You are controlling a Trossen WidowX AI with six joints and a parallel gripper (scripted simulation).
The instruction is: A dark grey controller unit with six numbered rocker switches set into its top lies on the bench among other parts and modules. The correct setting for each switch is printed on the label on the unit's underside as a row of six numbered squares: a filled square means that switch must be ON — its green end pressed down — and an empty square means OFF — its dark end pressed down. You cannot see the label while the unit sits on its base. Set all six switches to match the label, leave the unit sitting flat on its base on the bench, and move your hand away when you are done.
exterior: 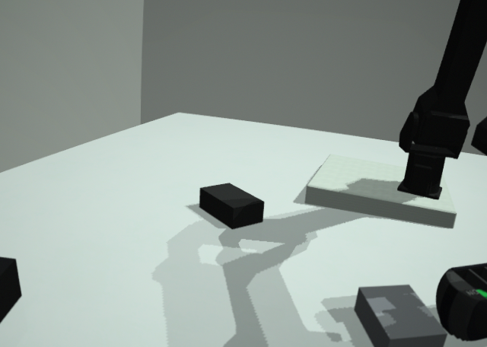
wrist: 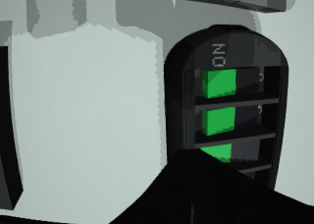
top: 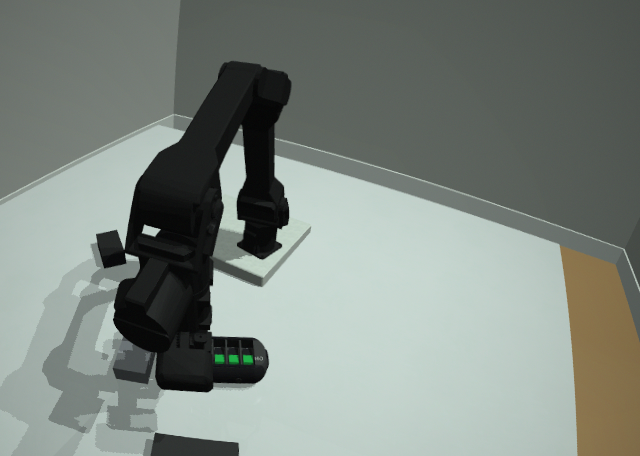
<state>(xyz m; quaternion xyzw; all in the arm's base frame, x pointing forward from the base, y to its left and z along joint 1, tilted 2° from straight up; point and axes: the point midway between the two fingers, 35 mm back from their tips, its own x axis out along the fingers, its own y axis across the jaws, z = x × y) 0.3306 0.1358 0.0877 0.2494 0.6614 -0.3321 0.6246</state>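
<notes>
One black arm (top: 217,131) stood on a pale base plate (top: 289,249) at the middle of the tabletop (top: 413,296), bent over and down toward seven o'clock from its base. Its fingers were pinched fully together with nothing between them, their dark tips filling the bottom of the wrist view right over the controller unit (top: 242,360). That unit, one dark grey rounded block, lay flat on the tabletop on its base, at about six o'clock from the base plate. Of its six rocker switches I could count only three in the top view, each with a green end (top: 233,358) showing; the wrist and hand covered the left half. From the wrist I saw three green ends too, the nearest one (wrist: 218,152) partly cut by the fingers, and the word ON (wrist: 219,53) printed at the far end. Whether the tips touched a switch I could not tell. Around it lay four other blocks: one light grey module (exterior: 397,316) just beside the unit's left end and partly hidden under the arm from above, one small black box (exterior: 232,205) at nine o'clock from the base plate, one dark slab (top: 196,445) cut off by the bottom edge of the top view, and one black piece (exterior: 7,284) cut off at the exterior view's left edge. The label underneath was out of sight.
</notes>
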